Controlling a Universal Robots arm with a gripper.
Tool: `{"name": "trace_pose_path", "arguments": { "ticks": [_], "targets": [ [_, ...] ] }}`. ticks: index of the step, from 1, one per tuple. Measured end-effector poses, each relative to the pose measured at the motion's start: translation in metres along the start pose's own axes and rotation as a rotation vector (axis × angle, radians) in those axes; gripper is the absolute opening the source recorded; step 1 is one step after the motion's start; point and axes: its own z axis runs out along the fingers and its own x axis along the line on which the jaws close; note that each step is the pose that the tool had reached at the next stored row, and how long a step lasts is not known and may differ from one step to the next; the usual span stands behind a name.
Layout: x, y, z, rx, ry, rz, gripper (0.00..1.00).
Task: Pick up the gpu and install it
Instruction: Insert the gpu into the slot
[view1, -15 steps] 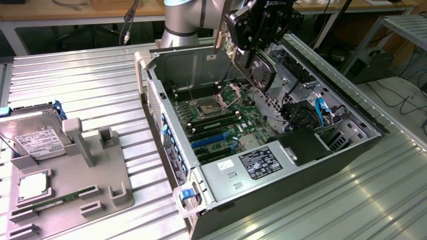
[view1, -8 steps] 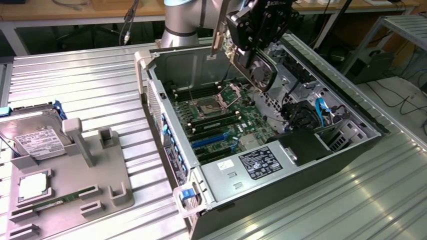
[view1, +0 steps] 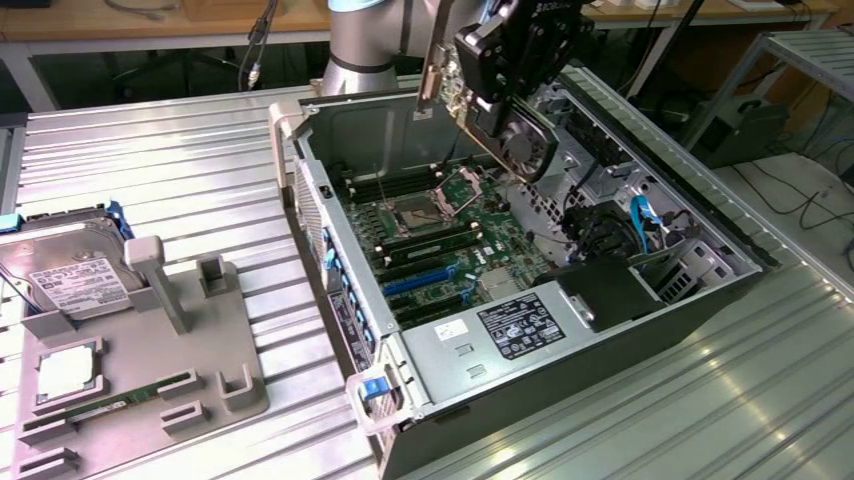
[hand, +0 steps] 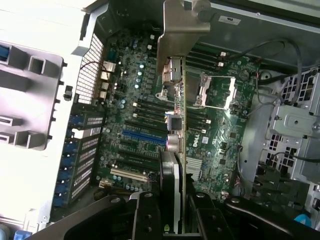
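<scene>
On the exterior view's left you have the ribbed, shiny metal table (view1: 174, 170). A matte grey moulded holder (view1: 174, 350) with blocky posts sits on it. A boxy silver hard drive (view1: 74, 280) with a white label leans in the holder's far end, and a narrow green memory stick (view1: 127, 400) lies in a slot near its front edge.

Further along you meet the open computer case (view1: 561, 420), a dark sheet-metal box lying on its side. Inside is a green motherboard (view1: 441, 250) with blue and black slots in parallel rows.

Above the case's far end, your tool (view1: 514, 75) is clamped on the gpu (view1: 514, 135), a thin flat dark card with a round black fan. The card hangs tilted in the air over the motherboard, clear of the slots. In the wrist view the black fingers (hand: 147, 215) press both faces of the gpu (hand: 175, 125), which is seen edge-on with its bent silvery bracket at the end away from the tool (hand: 177, 220).

On the exterior view's right, blue cables (view1: 641, 225) curl beside perforated grey metal.
</scene>
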Motion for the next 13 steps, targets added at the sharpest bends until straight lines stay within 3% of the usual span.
{"name": "trace_pose_path", "arguments": {
  "ticks": [13],
  "targets": [
    [0.0000, 0.0000, 0.0000, -0.0005, 0.0040, -0.108, 0.28]
  ]
}}
